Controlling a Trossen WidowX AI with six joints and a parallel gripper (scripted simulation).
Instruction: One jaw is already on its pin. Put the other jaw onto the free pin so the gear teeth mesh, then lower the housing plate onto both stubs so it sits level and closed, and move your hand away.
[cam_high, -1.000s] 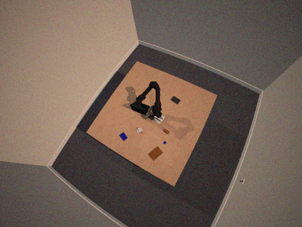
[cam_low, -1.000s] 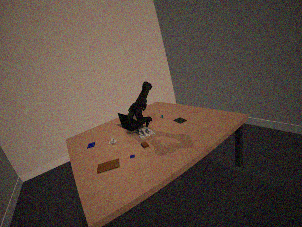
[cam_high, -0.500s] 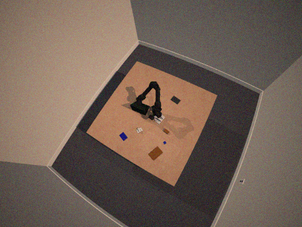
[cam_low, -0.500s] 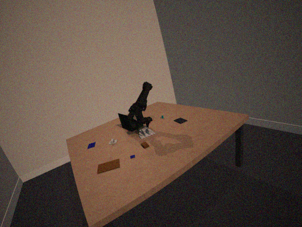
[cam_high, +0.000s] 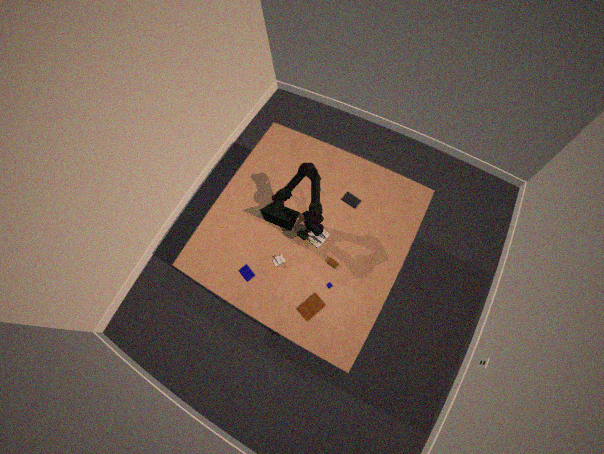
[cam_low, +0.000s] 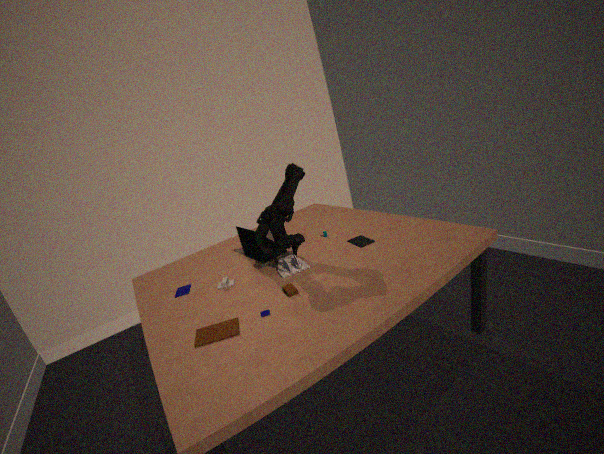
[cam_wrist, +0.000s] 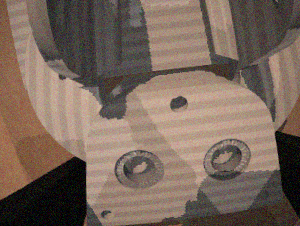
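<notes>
The pale housing plate (cam_wrist: 165, 135) has two ringed holes. It fills the lower middle of the wrist view, between the dark fingers of my gripper (cam_wrist: 181, 145) (cam_high: 314, 229) (cam_low: 295, 251), which is shut on it. Something pale shows inside both ringed holes. Behind the plate lies the wide, rounded white base (cam_wrist: 42, 107) (cam_low: 285, 271) (cam_high: 318, 243), close in front of the arm's foot. A pale bar (cam_wrist: 177, 35) runs up from the plate's far edge, between dark shadowed parts. The gear teeth and pins are hidden, and whether the plate rests on the stubs cannot be told.
A small white piece (cam_high: 278, 260) (cam_low: 226, 284) and a blue slab (cam_high: 246, 273) (cam_low: 183, 291) lie apart from the base. A small brown block (cam_high: 332, 262) (cam_low: 290, 290), a small blue block (cam_high: 329, 285) (cam_low: 265, 313), a large brown slab (cam_high: 310, 306) (cam_low: 217, 332) and a dark slab (cam_high: 351, 200) (cam_low: 361, 241) surround it.
</notes>
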